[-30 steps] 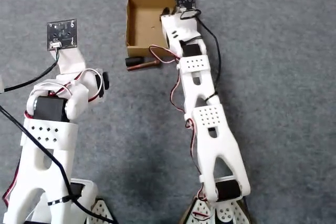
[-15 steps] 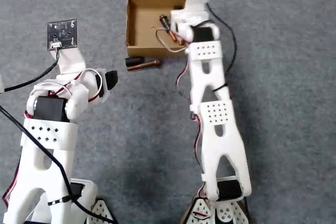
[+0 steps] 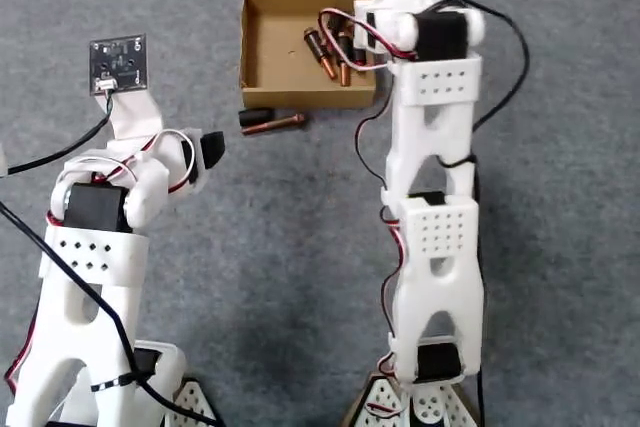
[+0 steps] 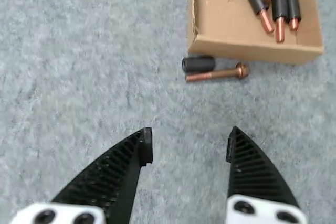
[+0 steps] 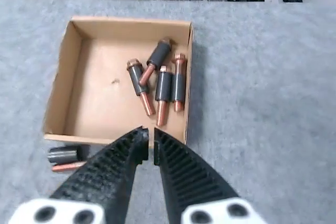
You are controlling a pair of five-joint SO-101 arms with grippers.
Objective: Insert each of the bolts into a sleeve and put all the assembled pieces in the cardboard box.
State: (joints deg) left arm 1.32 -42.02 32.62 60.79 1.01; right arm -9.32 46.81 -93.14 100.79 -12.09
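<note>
Bolts of copper-coloured metal, each pushed through a short black cylindrical sleeve, make four assembled pieces (image 5: 164, 90) that lie close together on the floor of the shallow brown cardboard box (image 5: 100, 98), toward its right-hand wall as the high view shows it. That leaves much of the box floor bare for what is to come.

One pair is not yet joined. The loose bolt (image 4: 215, 73) and the loose sleeve (image 4: 198, 64) lie side by side, touching or nearly so, on the grey carpet (image 3: 550, 147), just outside the box's near wall. They are parallel to that wall and are probably parked there within reach of either arm.

The left gripper (image 4: 189, 145) hangs well back from the pair and points toward it. Its jaws are spread wide with nothing between them, a stance that suits a coming grab at the sleeve or bolt.

The right gripper (image 5: 149, 140) sits raised above the box's near right corner. Its jaws are drawn to a thin slit and it carries nothing, so it looks done with a drop-off rather than set to grasp.
</note>
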